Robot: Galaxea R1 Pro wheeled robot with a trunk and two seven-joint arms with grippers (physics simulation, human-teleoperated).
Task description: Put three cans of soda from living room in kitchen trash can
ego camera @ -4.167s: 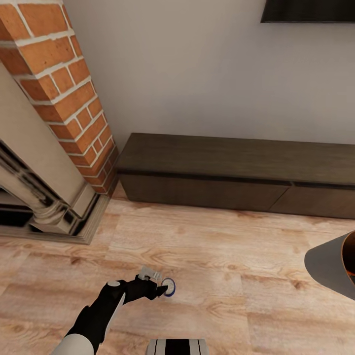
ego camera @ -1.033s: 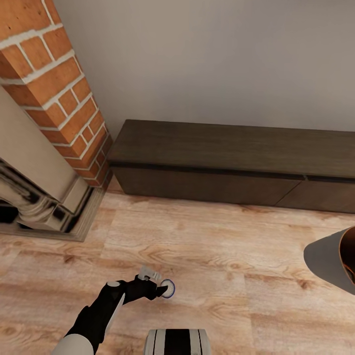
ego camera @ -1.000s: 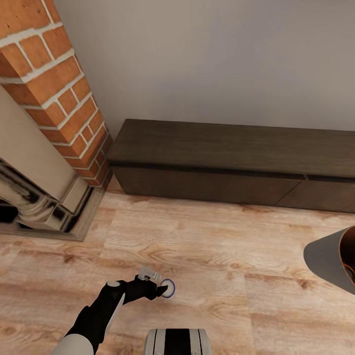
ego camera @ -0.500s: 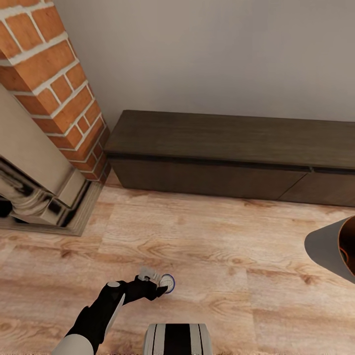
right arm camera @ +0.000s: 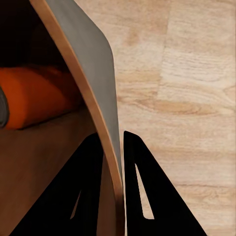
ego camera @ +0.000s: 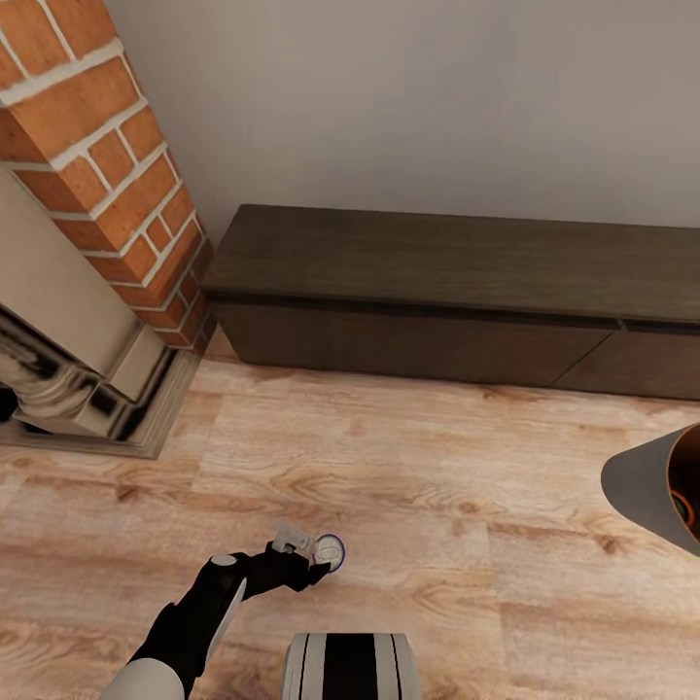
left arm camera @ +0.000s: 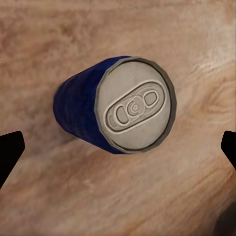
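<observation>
Left wrist view looks down on a blue soda can point(left arm camera: 115, 110) standing upright on the wood floor point(left arm camera: 59, 196). The left gripper point(left arm camera: 118, 150) is spread wide, one black fingertip point(left arm camera: 9, 152) on each side, well apart from the can and not touching it.

In the head view the left gripper point(ego camera: 316, 564) hangs over that can point(ego camera: 332, 552), away from the dark low cabinet point(ego camera: 428, 292) and the brick fireplace point(ego camera: 107, 175).

The right gripper point(right arm camera: 114, 162) pinches the rim of the trash can point(right arm camera: 93, 88), holding it up. An orange soda can point(right arm camera: 34, 101) lies inside.

I think the step is picking up the blue can. Next, the left gripper should go lower, then squeeze around the can's sides.
</observation>
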